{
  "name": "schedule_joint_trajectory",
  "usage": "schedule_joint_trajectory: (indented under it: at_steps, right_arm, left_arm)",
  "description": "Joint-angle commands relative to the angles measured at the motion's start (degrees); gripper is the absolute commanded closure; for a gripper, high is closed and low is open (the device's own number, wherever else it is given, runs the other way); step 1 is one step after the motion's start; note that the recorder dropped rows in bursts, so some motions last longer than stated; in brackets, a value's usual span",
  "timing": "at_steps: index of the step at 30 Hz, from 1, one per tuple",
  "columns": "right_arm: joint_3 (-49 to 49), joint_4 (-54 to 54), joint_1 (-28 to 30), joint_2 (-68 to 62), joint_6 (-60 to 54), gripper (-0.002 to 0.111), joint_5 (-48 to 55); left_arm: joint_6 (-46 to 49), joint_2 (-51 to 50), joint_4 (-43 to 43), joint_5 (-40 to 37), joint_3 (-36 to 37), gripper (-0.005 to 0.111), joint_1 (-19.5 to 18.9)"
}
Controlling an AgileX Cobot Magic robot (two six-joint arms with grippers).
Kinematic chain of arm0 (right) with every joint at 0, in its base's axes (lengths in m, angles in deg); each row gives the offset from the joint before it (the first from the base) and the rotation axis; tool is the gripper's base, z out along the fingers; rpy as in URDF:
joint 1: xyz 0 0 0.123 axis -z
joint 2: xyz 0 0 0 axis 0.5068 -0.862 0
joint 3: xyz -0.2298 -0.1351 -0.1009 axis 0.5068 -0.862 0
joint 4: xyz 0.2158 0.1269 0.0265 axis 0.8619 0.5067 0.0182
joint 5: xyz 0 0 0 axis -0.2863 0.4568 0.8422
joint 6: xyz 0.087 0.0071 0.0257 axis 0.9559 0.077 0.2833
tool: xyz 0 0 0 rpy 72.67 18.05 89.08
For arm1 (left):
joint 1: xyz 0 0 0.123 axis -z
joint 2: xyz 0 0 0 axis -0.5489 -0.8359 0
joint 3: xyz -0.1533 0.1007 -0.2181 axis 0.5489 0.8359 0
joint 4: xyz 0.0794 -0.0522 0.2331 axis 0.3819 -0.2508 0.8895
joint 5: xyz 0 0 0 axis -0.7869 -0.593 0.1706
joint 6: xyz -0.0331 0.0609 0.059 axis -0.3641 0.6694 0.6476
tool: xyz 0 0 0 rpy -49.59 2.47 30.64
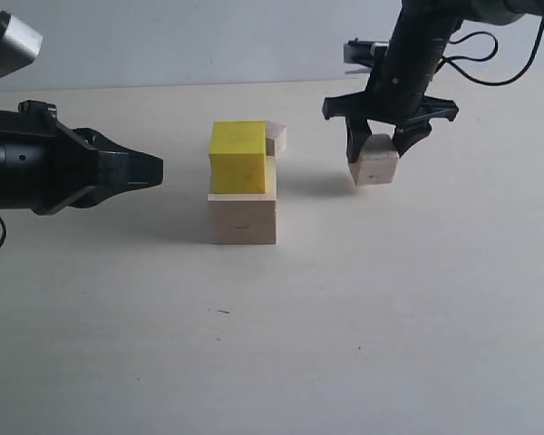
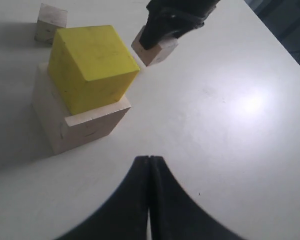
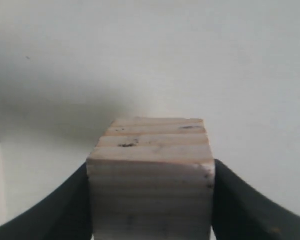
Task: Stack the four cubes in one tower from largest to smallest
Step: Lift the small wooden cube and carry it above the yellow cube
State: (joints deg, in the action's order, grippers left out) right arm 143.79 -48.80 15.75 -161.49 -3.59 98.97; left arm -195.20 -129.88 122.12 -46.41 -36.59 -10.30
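**Tower, two of four levels in place.** The yellow cube [image 1: 239, 159] sits on the large pale cube [image 1: 243, 219], a little askew on it. Together they form the lower half of the tower, near the middle of the bench [image 1: 390, 317].

The medium pale cube [image 1: 374, 165] is off to the right of the stack in the exterior view. It is tilted, and whether it is clear of the bench cannot be told. The right gripper [image 1: 378, 152] has its fingers [image 3: 235, 210] clamped on two opposite sides of it.

The smallest pale cube [image 1: 276, 139] stands on the bench just behind the stack, with nothing holding it.

The left gripper [image 1: 150, 169] hangs to the left of the stack, fingers together and holding nothing.

Judged remaining: seat the medium cube on the yellow one, then the smallest on top.
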Motion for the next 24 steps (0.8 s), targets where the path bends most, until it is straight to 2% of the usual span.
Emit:
schedule_joint_trajectory:
  at_steps: [1, 7, 16, 24]
  right_arm:
    - [2.52, 3.23, 0.15, 4.84, 1.51, 0.108, 0.76]
    - [2.04, 4.64, -2.26, 11.91, 3.48, 0.108, 0.76]
    - [2.04, 4.16, -12.72, 18.50, 4.90, 0.108, 0.76]
    - [2.25, 4.02, -17.24, 20.05, 13.34, 0.108, 0.76]
  left_arm:
    - [0.42, 0.39, -0.25, -0.72, 0.17, 0.107, 0.38]
    - [0.41, 0.39, -0.25, -1.52, 0.17, 0.107, 0.38]
    - [-0.74, 0.39, -0.25, -3.26, 0.17, 0.107, 0.38]
    - [-0.74, 0.39, -0.25, -3.26, 0.17, 0.107, 0.38]
